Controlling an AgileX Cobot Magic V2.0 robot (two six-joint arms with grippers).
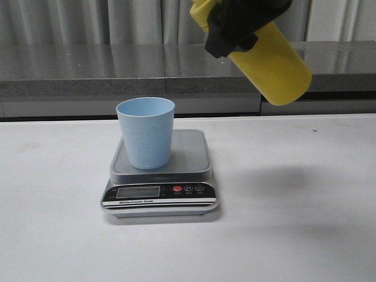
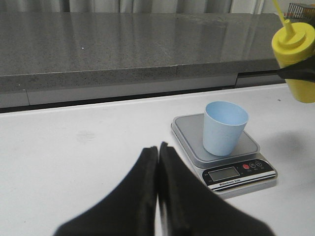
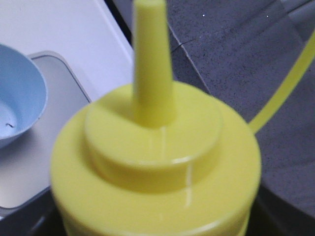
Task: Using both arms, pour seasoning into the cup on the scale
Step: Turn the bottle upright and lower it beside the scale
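From the front view, I lose the top of the seasoning bottle (image 1: 276, 67) past the upper edge, so its nozzle is out of sight there. The right gripper (image 1: 235, 26) wraps the bottle's upper part, its jaws stopped wide apart on it. On the scale (image 1: 161, 197), the display is too small for me to read any figure. In the right wrist view the bottle fills the picture, blurred, covering much of the scale; the cup (image 3: 17, 105) is cut by the edge. The left gripper (image 2: 158, 147) is cropped at the bottom.
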